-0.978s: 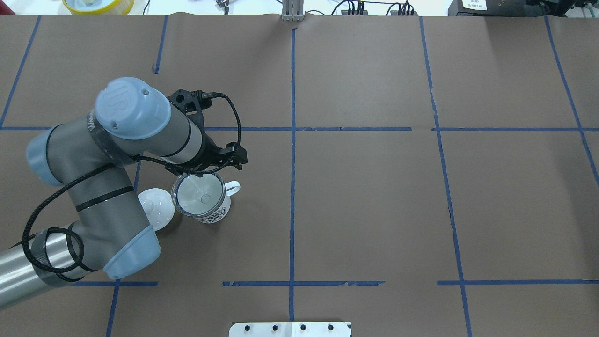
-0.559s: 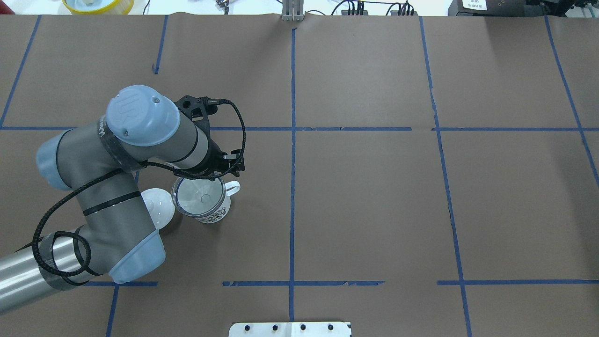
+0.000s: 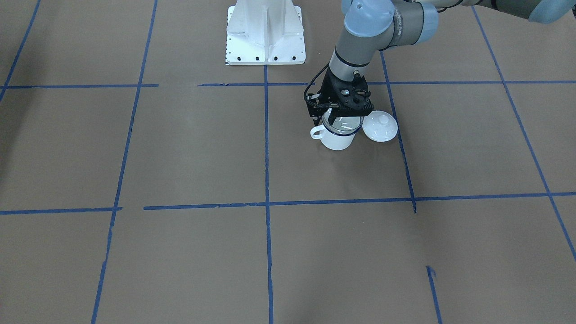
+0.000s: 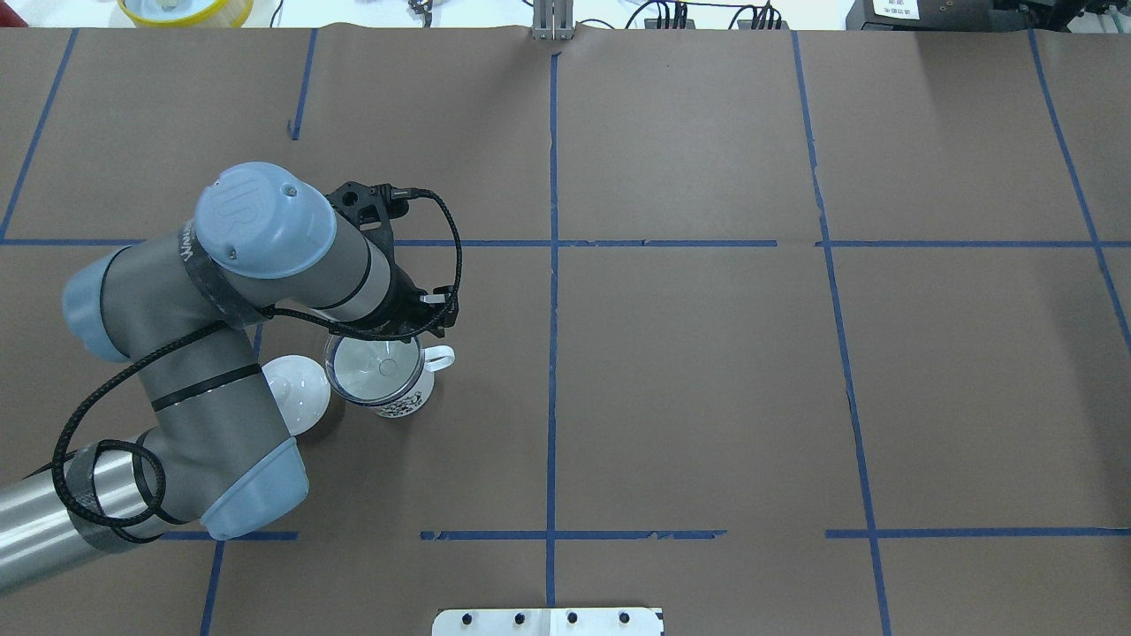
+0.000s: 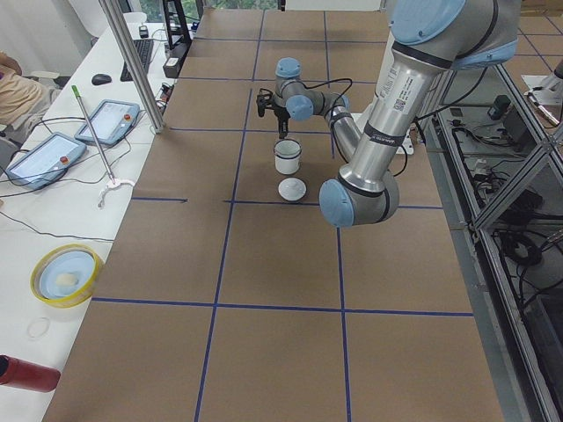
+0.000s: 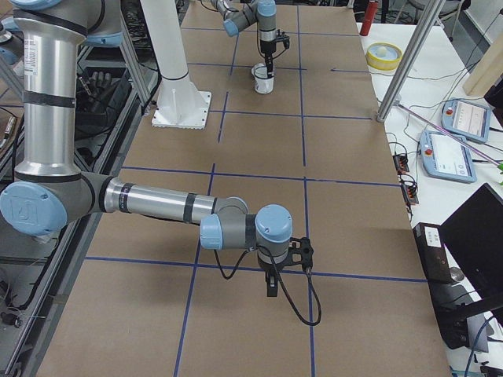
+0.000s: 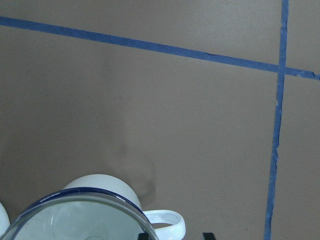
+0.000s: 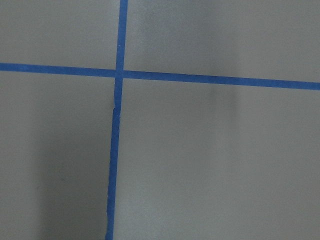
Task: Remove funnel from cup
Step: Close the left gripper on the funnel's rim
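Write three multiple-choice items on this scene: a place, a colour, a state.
1. Where is the white domed lid relative to the white mug? A. on it B. beside it C. inside it
2. The mug's rim is: A. red B. yellow C. dark blue
3. The clear funnel is: A. seated in the mug B. lying on its side C. lifted clear

1 B: overhead, it lies next to the mug. 2 C: the wrist view shows a blue edge. 3 A: it fills the mug's mouth.
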{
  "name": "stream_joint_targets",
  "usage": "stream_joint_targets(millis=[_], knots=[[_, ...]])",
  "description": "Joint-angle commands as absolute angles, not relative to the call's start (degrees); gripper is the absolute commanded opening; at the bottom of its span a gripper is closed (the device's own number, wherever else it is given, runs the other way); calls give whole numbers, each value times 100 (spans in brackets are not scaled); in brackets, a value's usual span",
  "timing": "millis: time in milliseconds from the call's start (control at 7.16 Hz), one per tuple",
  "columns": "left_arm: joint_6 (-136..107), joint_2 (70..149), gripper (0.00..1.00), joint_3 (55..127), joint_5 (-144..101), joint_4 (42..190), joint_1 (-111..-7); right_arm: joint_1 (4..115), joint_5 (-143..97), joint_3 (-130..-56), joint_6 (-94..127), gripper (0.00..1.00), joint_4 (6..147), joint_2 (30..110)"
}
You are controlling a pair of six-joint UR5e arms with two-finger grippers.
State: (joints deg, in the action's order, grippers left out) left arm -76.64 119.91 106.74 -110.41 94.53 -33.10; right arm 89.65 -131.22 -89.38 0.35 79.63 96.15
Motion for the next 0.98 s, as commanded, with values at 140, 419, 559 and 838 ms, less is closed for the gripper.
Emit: stream_joint_targets(millis=[140, 419, 559, 838], knots=[[-7664, 11988, 29, 10714, -11057, 9282, -3287, 8965, -13122, -8938, 35, 100, 7963, 9615], [-7647, 11988, 0, 10784, -11039, 9010, -3287, 8965, -13122, -8938, 35, 100, 7963, 9615], [-7603, 11988, 0, 10932, -11039, 8791, -3287, 8965, -13122, -8938, 35, 100, 7963, 9615], [-7576, 12032, 0, 11738, -11048, 7993, -3340, 8965, -13122, -8938, 35, 100, 7963, 9615]])
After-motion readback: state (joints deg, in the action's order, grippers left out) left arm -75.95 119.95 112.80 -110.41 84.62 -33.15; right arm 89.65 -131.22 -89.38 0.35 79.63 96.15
